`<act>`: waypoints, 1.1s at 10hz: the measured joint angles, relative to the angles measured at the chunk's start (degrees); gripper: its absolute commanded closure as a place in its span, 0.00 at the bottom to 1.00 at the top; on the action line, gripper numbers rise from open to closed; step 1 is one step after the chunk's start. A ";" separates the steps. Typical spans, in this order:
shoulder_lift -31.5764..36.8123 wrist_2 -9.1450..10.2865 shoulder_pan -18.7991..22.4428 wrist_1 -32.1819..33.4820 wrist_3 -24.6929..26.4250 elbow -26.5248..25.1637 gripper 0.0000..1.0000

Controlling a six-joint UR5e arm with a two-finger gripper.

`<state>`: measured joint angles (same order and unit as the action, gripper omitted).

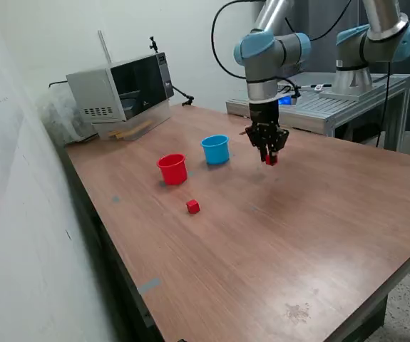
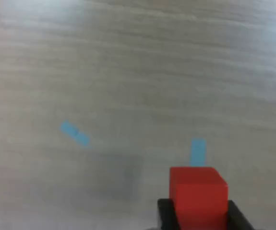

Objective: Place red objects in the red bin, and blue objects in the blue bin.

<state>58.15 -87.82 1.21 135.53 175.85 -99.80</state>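
We see the gripper hanging above the wooden table, lifted clear of the surface, with its two fingers closed tight on a small red cube that peeks out at the tips. In the wrist view the same held cube fills the space between the dark fingers, one on each side of it and both touching it, while the blurred wood grain lies well below. Two short strips of light blue tape and show on the table under the gripper, apart from each other. In the exterior view the blue bin stands upright just toward that view's left of the gripper, and the red bin stands upright beside it, farther to that view's left and a little nearer the camera; the two cups are close but not touching. A second red cube rests on the table in front of the red bin, near it but apart. We cannot see into either bin from here. At the far corner of the table sits a microwave oven, well apart from the cups, and the robot arm's base stands on a metal bench behind.
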 measured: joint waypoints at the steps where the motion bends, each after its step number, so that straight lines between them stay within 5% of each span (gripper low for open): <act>1: 1.75 -0.06 -0.03 -1.26 -0.05 1.38 1.00; 6: 0.08 -2.10 -6.76 -5.92 -0.04 19.89 1.00; 11: -9.05 -3.27 -14.48 -6.02 0.02 27.00 1.00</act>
<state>49.10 -91.09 -13.27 129.51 175.87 -72.80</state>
